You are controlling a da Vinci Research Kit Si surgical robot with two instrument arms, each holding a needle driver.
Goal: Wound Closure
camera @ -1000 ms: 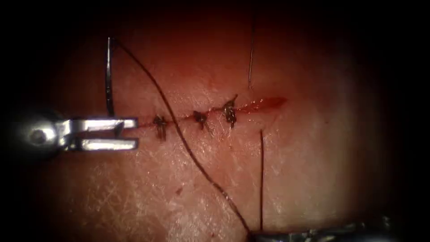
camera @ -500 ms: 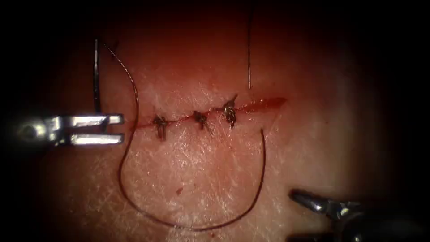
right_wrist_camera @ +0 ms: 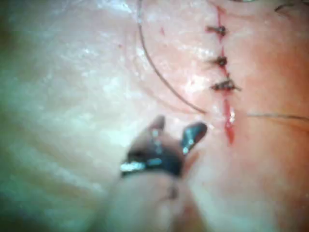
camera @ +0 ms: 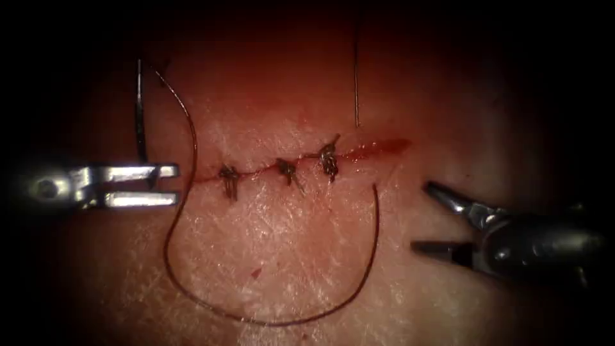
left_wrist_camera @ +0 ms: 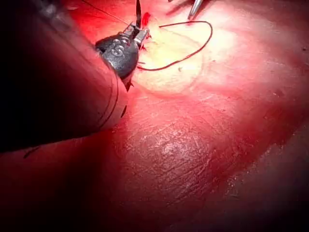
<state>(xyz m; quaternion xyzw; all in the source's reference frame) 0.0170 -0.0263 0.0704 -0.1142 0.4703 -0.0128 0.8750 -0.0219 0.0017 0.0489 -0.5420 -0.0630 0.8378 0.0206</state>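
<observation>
Endoscope view: the needle point(camera: 139, 109) stands nearly upright at about nine o'clock from the cut point(camera: 301, 165), clear of the tissue point(camera: 288, 256), with the left tool point(camera: 168, 185) clamped on its lower end. The thread point(camera: 192, 147) leaves the needle's top, sweeps down past the cut's left end in a wide slack loop toward six o'clock, then climbs to enter the tissue just below the cut's open right end point(camera: 378, 147). A second strand point(camera: 357, 83) rises toward twelve o'clock above that end. Three knots point(camera: 286, 169) close the left and middle stretch. The right tool point(camera: 429, 218) hovers at about three o'clock with jaws spread wide, holding nothing.

The loose loop lies on the tissue close to the knots. My worry is that it could snag on a knot's cut tails or cross itself if drawn taut carelessly. The open jaws sit near the thread's entry point, so closing there might nick the tissue or catch the wrong strand.
</observation>
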